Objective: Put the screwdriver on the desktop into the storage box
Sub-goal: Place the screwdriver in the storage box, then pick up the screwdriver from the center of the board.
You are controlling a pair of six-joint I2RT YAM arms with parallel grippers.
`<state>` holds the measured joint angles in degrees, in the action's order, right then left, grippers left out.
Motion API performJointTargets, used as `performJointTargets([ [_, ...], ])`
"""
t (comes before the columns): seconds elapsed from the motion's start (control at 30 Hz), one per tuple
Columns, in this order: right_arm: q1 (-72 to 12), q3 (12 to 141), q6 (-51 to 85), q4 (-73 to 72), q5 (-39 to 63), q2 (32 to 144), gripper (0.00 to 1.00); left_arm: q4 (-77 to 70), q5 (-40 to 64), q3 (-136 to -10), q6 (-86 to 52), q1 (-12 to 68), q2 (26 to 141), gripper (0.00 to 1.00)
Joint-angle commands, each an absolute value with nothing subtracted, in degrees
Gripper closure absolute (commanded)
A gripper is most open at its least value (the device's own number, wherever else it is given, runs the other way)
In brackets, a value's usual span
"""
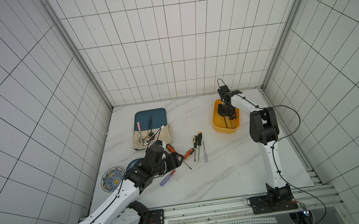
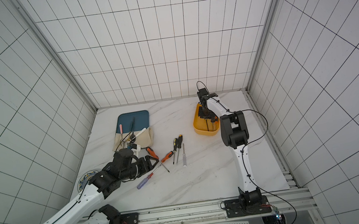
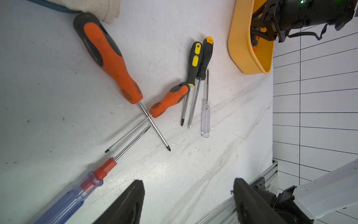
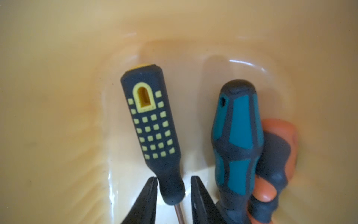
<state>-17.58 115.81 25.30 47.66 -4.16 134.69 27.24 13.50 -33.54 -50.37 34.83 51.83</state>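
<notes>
**Item 1: left gripper** (image 3: 188, 185). It hangs well above the desktop (image 1: 217, 175), jaws wide apart and empty.

**Item 2: screwdrivers still out, six.** These are yours to take.
- Blue see-through handle (image 3: 64, 201), nearest you.
- Large orange (image 3: 108, 56) and small orange (image 3: 170, 99), with their shafts crossed.
- Two black-and-yellow (image 3: 193, 64), lying side by side and touching.
- Small clear-handled one (image 3: 205, 120), just beside them.

Expect all of them to be light and stiff. The rubbery handles should hold well. The bare steel shafts and the clear plastic are likely slick, so close across a handle's waist. Lift a crossed one and you will likely drag its partner.

**Item 3: surface.** White marble-look top, hard and smooth. A dropped tool will probably roll or skid.

**Item 4: storage box** (image 1: 216, 119), far right. It holds a dotted black-and-yellow driver (image 4: 153, 124), a teal one (image 4: 240, 124) and an orange one (image 4: 279, 135).

**Item 5: right gripper** (image 4: 173, 178). It is down inside the box, jaws a little apart astride the dotted driver's neck. A gap shows on one side, so I judge it unclamped.

**Item 6: room.** Teal tray (image 1: 150, 116) with cutlery at the far left, and tiled walls (image 1: 165, 48) all round.
</notes>
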Motion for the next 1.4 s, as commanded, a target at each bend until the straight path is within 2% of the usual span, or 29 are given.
performJointTargets([
  [0.0, -17.6, 112.7, 26.4, 47.7, -5.7, 129.3, 0.66, 27.2, 12.8, -34.0, -49.7, 34.7, 51.5, 0.23],
  [0.4, -19.7, 97.2, 26.9, 42.3, -3.5, 112.1, 0.65, 29.4, 10.6, -36.0, -48.8, 33.9, 53.2, 0.24],
  [0.83, -29.5, 72.9, 29.3, 33.8, 0.0, 92.3, 0.64, 39.2, 3.2, -39.3, -47.7, 31.8, 60.2, 0.3],
  [1.03, -32.9, 64.1, 30.8, 30.9, 0.9, 86.0, 0.64, 38.1, 1.5, -35.6, -49.9, 31.8, 62.2, 0.31],
  [1.37, -35.2, 56.5, 31.4, 30.5, 0.6, 80.9, 0.64, 37.4, 0.3, -31.0, -51.7, 32.0, 63.5, 0.28],
])
